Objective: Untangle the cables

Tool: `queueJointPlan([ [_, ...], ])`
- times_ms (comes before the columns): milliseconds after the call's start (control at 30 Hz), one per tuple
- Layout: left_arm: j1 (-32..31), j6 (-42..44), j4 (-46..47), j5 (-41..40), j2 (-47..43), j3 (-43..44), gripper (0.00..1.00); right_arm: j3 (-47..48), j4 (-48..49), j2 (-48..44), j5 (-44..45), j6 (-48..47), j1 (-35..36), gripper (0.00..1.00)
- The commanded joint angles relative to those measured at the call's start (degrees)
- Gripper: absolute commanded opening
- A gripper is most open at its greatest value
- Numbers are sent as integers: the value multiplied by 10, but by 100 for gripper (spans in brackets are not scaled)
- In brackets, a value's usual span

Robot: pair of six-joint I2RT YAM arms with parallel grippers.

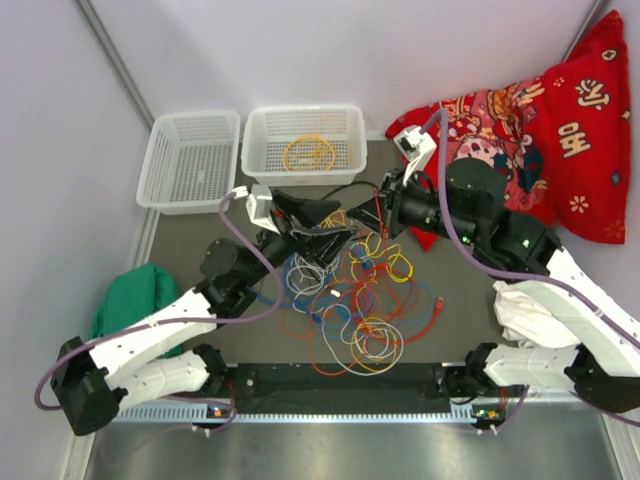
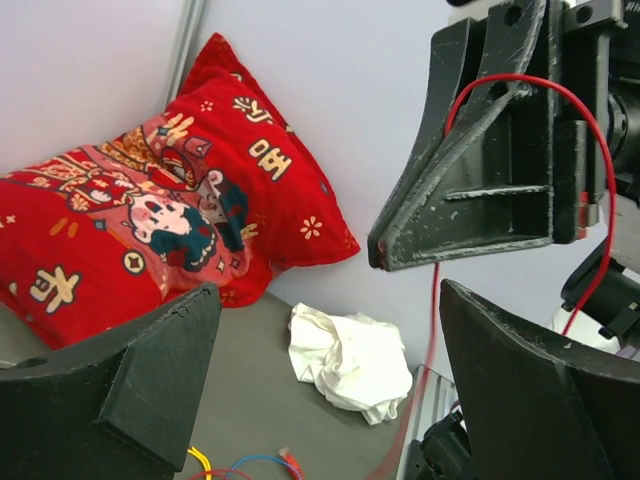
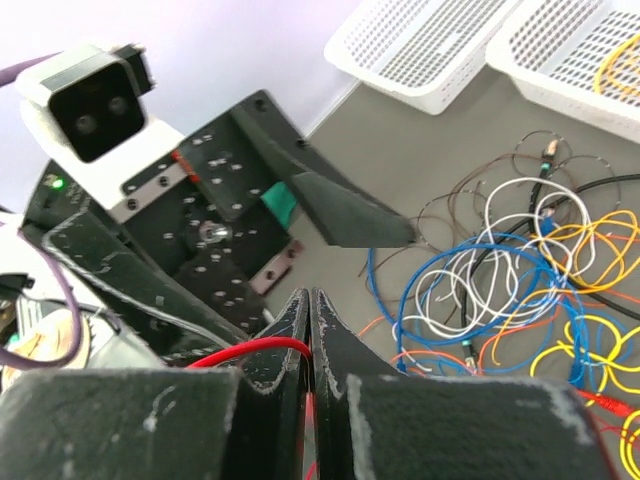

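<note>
Pinching a red cable (image 3: pixel 250 350) between fingers that are pressing tightly together, the right tool (image 3: pixel 312 300) is hovering over the middle of the table (image 1: pixel 455 300). From the pinch the strand is dropping almost straight down toward the heap, while another stretch is arching up and over the tool's body. The left tool (image 2: pixel 330 300) is standing spread wide and gripping nothing, its two fingers sitting close to the right tool's fingertips and just below them in the left wrist view.

The rest of the cables (image 1: pixel 350 295) are lying as one tangled heap of yellow, orange, blue, white and grey loops. The heap is spreading from the table's middle toward its near edge, with no single direction.

One yellow coil (image 1: pixel 308 152) is resting in the right-hand basket (image 1: pixel 255 140) at the far edge, and the left-hand basket (image 1: pixel 160 170) is sitting beside it near the far left corner. A red pillow (image 1: pixel 570 130) is leaning in the far right corner. A white cloth (image 1: pixel 530 310) is lying by the right edge and a green cloth (image 1: pixel 130 295) by the left edge.
</note>
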Motion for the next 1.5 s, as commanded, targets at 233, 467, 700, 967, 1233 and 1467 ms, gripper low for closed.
queueJointPlan([
  [233, -2, -10, -32, -22, -74, -28, 97, -4, 21, -20, 29, -19, 7, 0],
  [467, -5, -43, 12, 44, 1, -3, 97, -2, 40, -6, -1, -9, 7, 0],
  [700, -11, -64, 69, 73, 58, 24, 88, -3, 41, 4, -20, -2, 7, 0],
  [967, -12, -76, 73, 84, 59, 36, 82, -28, 43, -4, -4, 2, 6, 0],
  [1233, -11, -73, 54, 82, 7, -1, 99, -17, 35, -4, 12, -5, 7, 0],
  [1467, -11, -91, 100, 83, 24, -17, 98, -18, 42, 2, -4, 3, 7, 0],
])
